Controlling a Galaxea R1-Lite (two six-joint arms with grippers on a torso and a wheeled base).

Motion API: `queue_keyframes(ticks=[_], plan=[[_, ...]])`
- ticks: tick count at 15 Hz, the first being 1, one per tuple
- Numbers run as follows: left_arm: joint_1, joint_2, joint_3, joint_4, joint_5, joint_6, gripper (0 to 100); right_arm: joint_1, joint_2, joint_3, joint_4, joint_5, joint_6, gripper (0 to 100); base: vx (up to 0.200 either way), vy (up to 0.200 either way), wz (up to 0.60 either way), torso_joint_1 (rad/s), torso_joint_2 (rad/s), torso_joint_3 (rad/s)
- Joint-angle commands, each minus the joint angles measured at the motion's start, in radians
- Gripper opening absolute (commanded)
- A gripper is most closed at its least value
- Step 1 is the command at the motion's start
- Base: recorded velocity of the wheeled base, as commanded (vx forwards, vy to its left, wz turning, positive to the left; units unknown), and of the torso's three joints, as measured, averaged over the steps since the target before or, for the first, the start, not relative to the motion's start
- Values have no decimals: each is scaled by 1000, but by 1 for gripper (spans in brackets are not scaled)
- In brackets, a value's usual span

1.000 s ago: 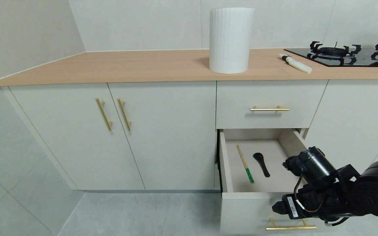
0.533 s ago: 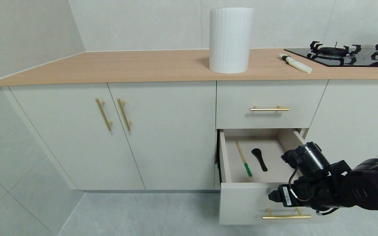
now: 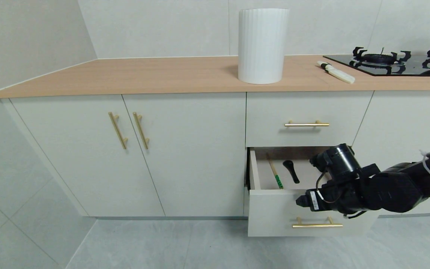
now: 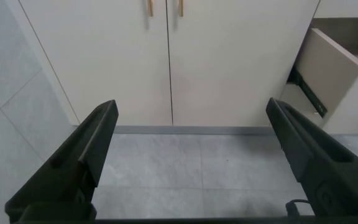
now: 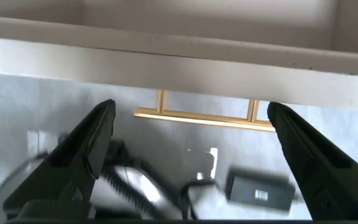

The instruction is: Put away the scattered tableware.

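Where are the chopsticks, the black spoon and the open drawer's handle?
chopsticks [image 3: 274, 174], head view, middle of the shafts.
black spoon [image 3: 292, 173], head view, its handle.
drawer handle [image 3: 317, 225], head view, middle of the bar.

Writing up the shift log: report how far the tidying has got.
Done: chopsticks and black spoon lie inside the lower drawer. In hand: that drawer stands partly open, the right gripper open at its front, by the gold handle. Left: drawer not yet shut, and a white utensil lies out on the countertop beside the stove.

walls [image 3: 32, 37]: grey tile | floor [image 3: 144, 243]: grey tile | cabinets [image 3: 185, 157]: pale, brass-handled | countertop [image 3: 144, 74]: wood | hob [image 3: 386, 64]: black, right end
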State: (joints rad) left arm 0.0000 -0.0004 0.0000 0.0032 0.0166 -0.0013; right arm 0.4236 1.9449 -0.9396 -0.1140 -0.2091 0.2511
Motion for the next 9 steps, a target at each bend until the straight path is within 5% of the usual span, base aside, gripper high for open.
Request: queue_keyframes(ticks=[1, 9], plan=[[0, 0, 0, 0, 0, 0, 100, -2, 52, -70, 4, 1, -12, 100, 0, 0, 0, 0, 0, 0], [0, 0, 0, 0, 0, 0, 100, -62, 224, -289, 7, 1, -26, 100, 0, 0, 0, 0, 0, 0]])
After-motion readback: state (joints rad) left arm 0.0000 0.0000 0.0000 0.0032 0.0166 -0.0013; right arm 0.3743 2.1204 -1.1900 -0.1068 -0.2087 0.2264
